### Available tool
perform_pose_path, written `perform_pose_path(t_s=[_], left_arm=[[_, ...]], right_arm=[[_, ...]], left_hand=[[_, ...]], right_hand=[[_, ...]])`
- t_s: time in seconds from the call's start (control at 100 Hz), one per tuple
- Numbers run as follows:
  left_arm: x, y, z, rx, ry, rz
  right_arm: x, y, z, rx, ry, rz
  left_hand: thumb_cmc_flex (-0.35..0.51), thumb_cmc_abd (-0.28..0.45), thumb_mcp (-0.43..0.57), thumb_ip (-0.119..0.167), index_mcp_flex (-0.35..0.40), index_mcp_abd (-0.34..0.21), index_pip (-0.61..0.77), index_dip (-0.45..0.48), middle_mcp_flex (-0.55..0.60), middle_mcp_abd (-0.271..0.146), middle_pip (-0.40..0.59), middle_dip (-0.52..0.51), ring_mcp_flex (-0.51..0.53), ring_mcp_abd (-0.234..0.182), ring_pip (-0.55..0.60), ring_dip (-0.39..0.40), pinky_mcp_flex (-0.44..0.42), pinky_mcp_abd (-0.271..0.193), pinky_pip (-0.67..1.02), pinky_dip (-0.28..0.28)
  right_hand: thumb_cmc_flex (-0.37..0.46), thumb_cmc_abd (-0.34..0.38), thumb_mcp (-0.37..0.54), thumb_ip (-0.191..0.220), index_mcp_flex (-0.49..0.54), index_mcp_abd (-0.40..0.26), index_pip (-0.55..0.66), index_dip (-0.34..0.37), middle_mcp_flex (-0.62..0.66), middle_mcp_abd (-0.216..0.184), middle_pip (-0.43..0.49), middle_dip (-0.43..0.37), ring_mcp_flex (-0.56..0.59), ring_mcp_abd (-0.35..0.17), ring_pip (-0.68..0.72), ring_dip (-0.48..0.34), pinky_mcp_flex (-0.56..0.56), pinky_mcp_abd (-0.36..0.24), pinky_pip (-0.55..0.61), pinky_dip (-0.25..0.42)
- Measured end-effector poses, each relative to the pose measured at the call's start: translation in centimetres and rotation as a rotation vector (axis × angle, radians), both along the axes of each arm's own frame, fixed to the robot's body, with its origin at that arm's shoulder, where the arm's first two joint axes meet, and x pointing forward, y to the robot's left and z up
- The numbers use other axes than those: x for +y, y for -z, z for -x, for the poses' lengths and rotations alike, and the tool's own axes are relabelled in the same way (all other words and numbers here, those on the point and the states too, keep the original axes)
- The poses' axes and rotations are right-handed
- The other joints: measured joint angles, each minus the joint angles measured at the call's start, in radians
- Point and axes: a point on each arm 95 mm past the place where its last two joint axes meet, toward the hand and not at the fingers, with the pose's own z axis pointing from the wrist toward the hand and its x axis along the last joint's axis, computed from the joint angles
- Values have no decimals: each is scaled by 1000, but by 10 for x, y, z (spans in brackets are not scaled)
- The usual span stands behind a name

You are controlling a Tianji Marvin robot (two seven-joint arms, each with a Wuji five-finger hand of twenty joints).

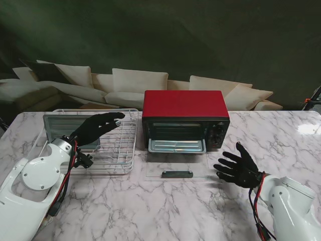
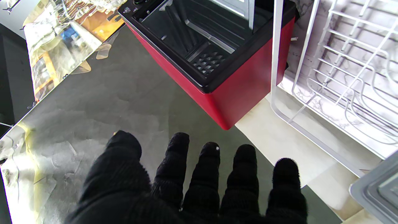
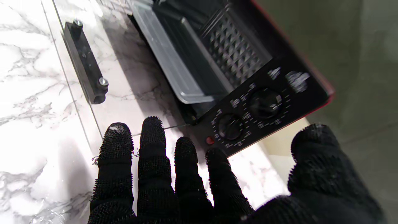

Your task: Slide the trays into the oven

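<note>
Left hand [image 1: 98, 126] hovers over the white wire dish rack [image 1: 125, 150], black-gloved fingers spread, nothing in its grasp. Right hand [image 1: 239, 165] hangs splayed and empty near the red toaster oven [image 1: 184, 104], whose glass door [image 1: 176, 165] lies flat. One grey metal tray [image 1: 176, 145] sits partway inside; another grey tray [image 1: 55, 124] stands in the rack.

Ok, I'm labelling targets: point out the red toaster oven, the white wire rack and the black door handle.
Red toaster oven [image 1: 183, 103]: stand view, top panel.
White wire rack [image 1: 126, 145]: stand view, right-side wires.
Black door handle [image 1: 176, 174]: stand view, bar's middle.
</note>
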Motion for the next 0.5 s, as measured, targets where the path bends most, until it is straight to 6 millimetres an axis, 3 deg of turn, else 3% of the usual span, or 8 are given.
perform_pose_path(t_s=[0.09,0.23,0.37,0.46,0.5], left_arm=[[0,0,0,-1,-1,1],[-1,1,0,-2,-3,3],[-2,1,0,-5,-6,8],[-3,1,0,-5,-6,11],[-3,1,0,-5,-5,11]], right_arm=[[-3,-15,8,-85,-65,45],[-8,-36,17,-191,-137,225],[-3,-56,22,-359,-254,342],[6,-64,23,-448,-350,543],[12,-67,23,-475,-375,622]], left_hand=[[0,0,0,0,0,0,0,0,0,0,0,0,0,0,0,0,0,0,0,0],[0,0,0,0,0,0,0,0,0,0,0,0,0,1,0,0,0,0,0,0],[0,0,0,0,0,0,0,0,12,0,0,0,0,2,0,0,0,0,0,0],[0,0,0,0,0,0,0,0,12,0,0,0,0,2,0,0,0,0,0,0],[0,0,0,0,0,0,0,0,12,0,0,0,0,2,0,0,0,0,0,0]], right_hand=[[1,11,-14,5,38,-60,39,10,-13,-38,-65,-14,-70,-29,-76,-20,-97,11,-80,-1],[12,10,-24,7,81,-87,65,-36,-11,-74,-184,-90,-160,-93,-284,-147,-214,10,-292,-49],[12,2,-24,7,123,-115,77,-94,8,-112,-254,-146,-190,-152,-351,-184,-229,-19,-388,-54],[12,2,-24,7,133,-113,90,-123,20,-122,-267,-156,-190,-163,-364,-198,-228,-46,-448,-54],[12,2,-24,7,160,-112,97,-157,21,-122,-291,-166,-191,-176,-378,-220,-226,-86,-511,-56]])
